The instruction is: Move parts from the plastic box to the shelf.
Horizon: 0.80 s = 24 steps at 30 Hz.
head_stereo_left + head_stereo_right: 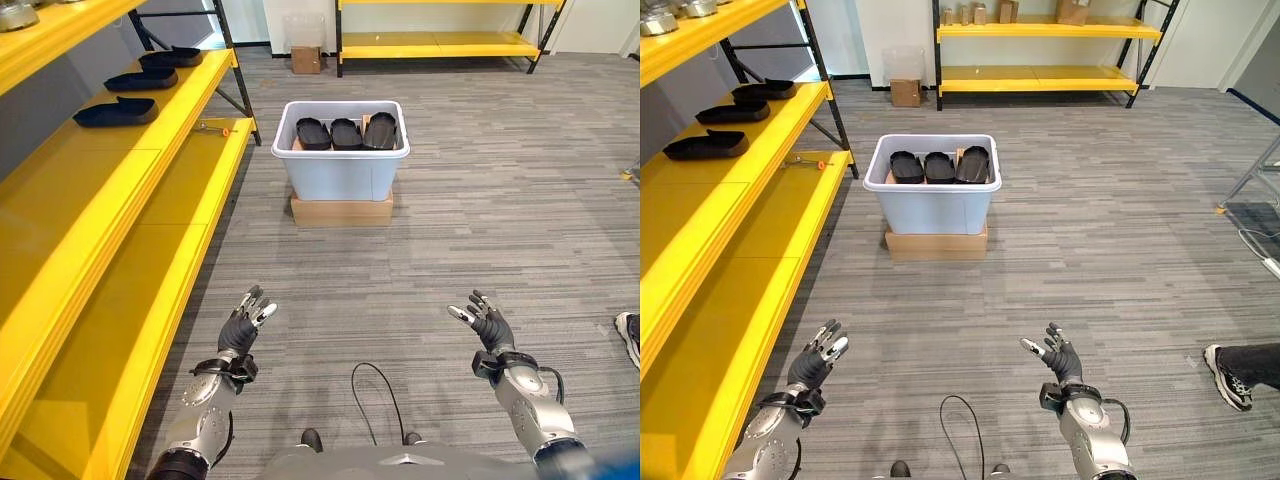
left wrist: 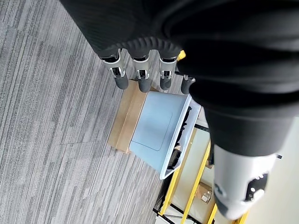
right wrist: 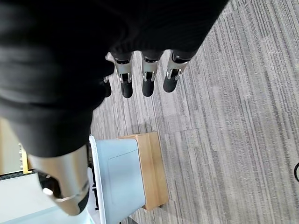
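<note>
Three black parts (image 1: 346, 133) sit in the plastic box (image 1: 340, 170) well ahead of me; my left hand (image 1: 241, 330) and right hand (image 1: 487, 325) hang spread, holding nothing. No readable print anywhere.

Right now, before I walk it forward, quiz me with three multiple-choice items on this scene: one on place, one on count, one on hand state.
1. The plastic box stands on:
A. a flat cardboard box
B. the yellow shelf
C. a chair

2. Black parts on the shelf:
A. one
B. three
C. six

3. The hands are:
A. both open, empty
B. both shut on parts
C. left shut on a part

Key: 1 A, the cardboard box shows under it. 2 B, three parts lie in a row. 3 A, left hand and right hand have spread fingers above the floor.
</note>
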{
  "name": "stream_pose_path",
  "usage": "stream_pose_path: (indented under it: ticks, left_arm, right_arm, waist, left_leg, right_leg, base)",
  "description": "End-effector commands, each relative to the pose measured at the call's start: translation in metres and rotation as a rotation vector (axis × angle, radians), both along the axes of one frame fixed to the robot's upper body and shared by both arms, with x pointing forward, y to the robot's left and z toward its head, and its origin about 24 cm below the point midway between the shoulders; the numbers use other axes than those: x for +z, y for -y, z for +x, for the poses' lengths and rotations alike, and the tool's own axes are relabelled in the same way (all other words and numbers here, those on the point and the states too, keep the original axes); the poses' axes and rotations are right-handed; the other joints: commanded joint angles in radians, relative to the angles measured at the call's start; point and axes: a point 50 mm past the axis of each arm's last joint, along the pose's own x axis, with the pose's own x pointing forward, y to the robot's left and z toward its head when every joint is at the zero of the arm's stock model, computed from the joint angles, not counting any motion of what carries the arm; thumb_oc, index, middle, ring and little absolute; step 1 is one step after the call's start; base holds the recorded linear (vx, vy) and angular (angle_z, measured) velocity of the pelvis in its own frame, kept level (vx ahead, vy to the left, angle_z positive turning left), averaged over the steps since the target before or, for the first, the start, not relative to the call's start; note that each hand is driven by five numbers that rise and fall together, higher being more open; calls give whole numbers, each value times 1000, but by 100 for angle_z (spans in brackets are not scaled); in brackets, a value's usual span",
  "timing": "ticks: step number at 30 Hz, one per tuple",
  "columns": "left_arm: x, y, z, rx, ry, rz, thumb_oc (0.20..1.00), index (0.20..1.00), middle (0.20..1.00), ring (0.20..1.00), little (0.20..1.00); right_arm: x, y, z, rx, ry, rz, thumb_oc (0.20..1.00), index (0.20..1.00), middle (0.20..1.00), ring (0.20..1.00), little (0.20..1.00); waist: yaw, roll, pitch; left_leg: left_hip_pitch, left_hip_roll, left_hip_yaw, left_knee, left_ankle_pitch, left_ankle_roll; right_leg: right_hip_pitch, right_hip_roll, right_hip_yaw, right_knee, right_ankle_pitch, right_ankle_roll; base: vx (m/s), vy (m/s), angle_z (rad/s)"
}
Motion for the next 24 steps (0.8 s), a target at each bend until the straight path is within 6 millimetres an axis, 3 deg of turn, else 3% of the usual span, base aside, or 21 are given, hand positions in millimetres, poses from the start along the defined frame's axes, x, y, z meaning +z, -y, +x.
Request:
stream_pose_path:
  ticks: [1,7,24]
  left_arm:
    - [16,2,19,-33,72,39,1000,1000,1000,1000,1000]
    - [16,-2,18,31,66,23,1000,1000,1000,1000,1000]
    - [13,2,16,-2,52,-9,1000,1000,1000,1000,1000]
  right_arm:
    - [24,0,22,16,129,-11,1000,1000,1000,1000,1000]
    - [24,0,22,15,124,-16,1000,1000,1000,1000,1000]
    - [25,-4,23,29,128,-18,1000,1000,1000,1000,1000]
  waist:
    - [17,-1,13]
    - [16,2,10]
    - [20,4,9]
  left_leg:
    - [36,-1,4,13,-102,-19]
    - [38,0,3,13,-105,-20]
    - [44,-3,-1,13,-111,-19]
  right_leg:
    - [-31,46,-20,11,-8,-2]
    - [-28,49,-23,9,-11,-3]
    - [-23,49,-31,8,-14,-1]
  base:
    - [0,0,0]
    - [0,0,0]
    - [0,0,0]
